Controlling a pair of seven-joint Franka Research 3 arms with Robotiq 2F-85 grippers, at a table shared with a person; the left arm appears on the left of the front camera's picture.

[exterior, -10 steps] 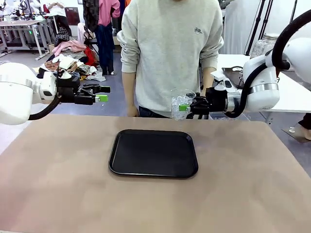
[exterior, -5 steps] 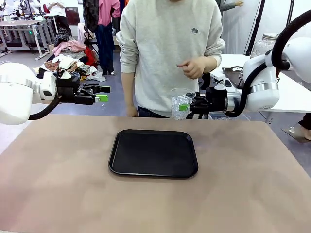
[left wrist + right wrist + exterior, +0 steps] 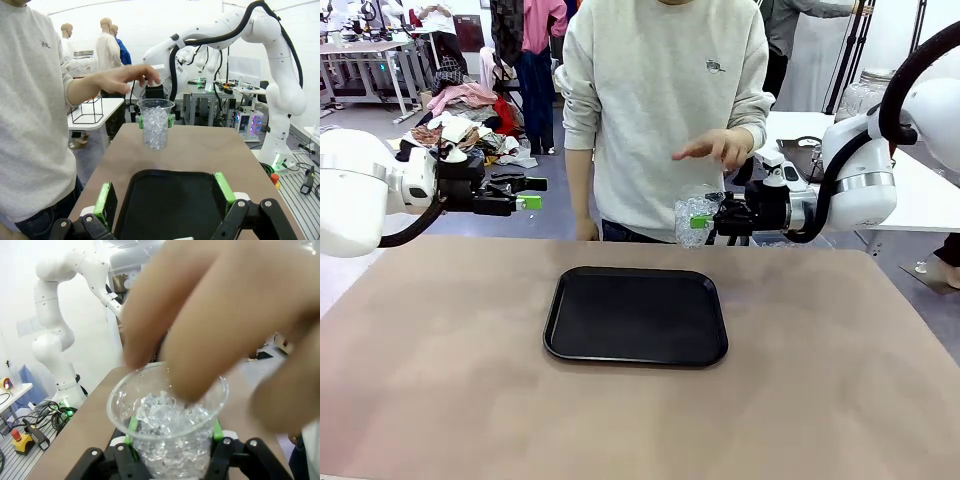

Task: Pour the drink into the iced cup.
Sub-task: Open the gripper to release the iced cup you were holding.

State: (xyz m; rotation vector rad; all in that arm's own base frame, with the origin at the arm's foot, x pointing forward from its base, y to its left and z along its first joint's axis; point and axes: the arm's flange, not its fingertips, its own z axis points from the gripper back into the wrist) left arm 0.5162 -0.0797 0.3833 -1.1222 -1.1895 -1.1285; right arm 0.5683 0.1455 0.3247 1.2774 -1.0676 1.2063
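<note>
Green-padded right hand point(image 3: 704, 221) clamps iced cup point(image 3: 692, 218).

You're looking along the right gripper point(image 3: 172, 447), its green pads point(image 3: 132, 426) clamped on either side of a clear plastic iced cup point(image 3: 167, 420) heaped with ice pieces. A person's hand point(image 3: 225, 315), blurred and very close, hovers just over the rim. A white robot arm point(image 3: 55, 320) stands at the worktop's point(image 3: 87, 432) far side.
</note>
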